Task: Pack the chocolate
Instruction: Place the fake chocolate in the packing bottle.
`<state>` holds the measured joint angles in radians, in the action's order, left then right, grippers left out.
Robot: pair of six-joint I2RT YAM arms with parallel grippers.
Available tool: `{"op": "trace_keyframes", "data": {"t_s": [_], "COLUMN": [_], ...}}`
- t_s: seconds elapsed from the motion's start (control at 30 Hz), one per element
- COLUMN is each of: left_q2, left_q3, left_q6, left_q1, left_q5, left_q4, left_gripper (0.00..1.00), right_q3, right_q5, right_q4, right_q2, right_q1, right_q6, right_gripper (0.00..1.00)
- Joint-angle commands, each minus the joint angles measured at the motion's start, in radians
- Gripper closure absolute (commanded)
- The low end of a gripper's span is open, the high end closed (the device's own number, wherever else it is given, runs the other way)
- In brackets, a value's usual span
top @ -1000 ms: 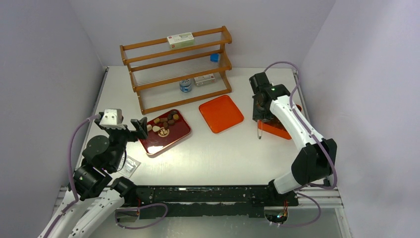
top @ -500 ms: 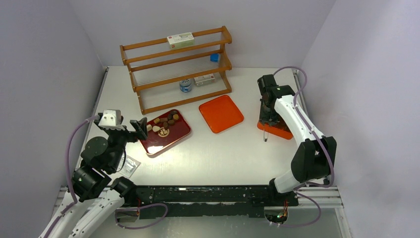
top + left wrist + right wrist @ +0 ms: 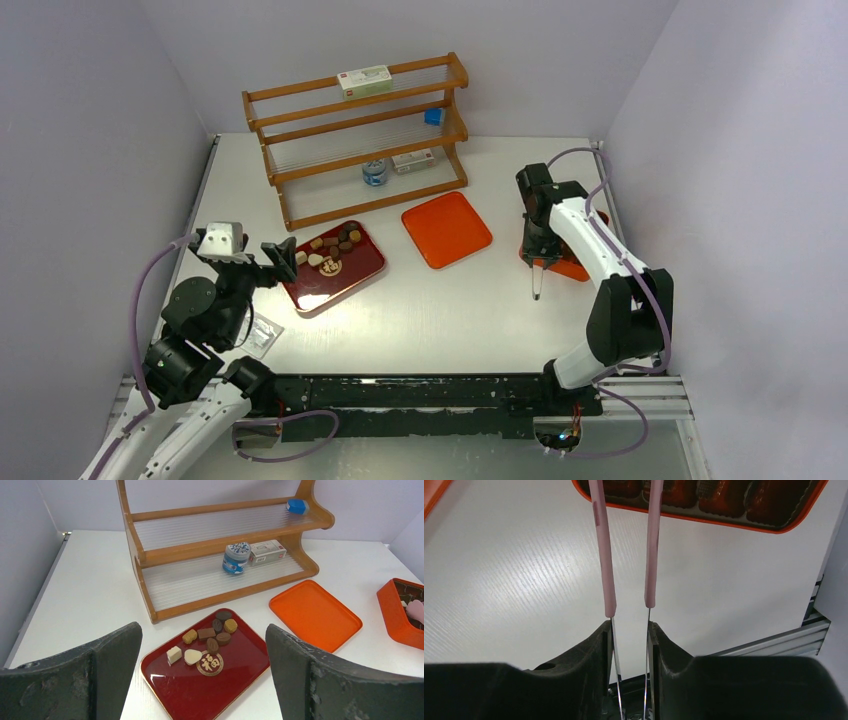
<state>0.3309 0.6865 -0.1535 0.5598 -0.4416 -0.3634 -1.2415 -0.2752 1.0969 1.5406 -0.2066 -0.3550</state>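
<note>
Several small chocolates, dark brown, light brown and cream-white, lie on the back half of the dark red tray. They also show in the left wrist view. My left gripper is open and empty, at the tray's left edge; the left wrist view shows it above the tray. My right gripper is shut on the pink tongs beside the orange box. In the right wrist view the tongs' pink arms reach from my right gripper over the box's rim.
An orange lid lies between the tray and the box. A wooden shelf rack holding a few small items stands at the back. A small clear packet lies near my left arm. Walls close in on three sides.
My right gripper has moved a little right and toward the near side with the tongs, so their thin end reaches further forward. The left arm and the chocolates have not moved.
</note>
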Motion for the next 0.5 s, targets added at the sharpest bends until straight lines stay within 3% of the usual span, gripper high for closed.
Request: {"op": "trace_keyframes", "data": {"t_s": [0.0, 0.47], "left_q2": [-0.002, 0.020], "left_q3": [0.007, 0.008], "left_q6": [0.004, 0.006], "left_q1": [0.005, 0.005], "left_q5": [0.006, 0.001], "left_q4": [0.023, 0.021], "left_gripper": [0.02, 0.02], "right_q3": [0.018, -0.078], "right_q5": [-0.019, -0.043], "right_q4": [-0.016, -0.017], "right_q2": [-0.010, -0.036], "right_q1": [0.007, 0.008], "right_q6": [-0.001, 0.027], "right_gripper": [0.67, 0.62]}}
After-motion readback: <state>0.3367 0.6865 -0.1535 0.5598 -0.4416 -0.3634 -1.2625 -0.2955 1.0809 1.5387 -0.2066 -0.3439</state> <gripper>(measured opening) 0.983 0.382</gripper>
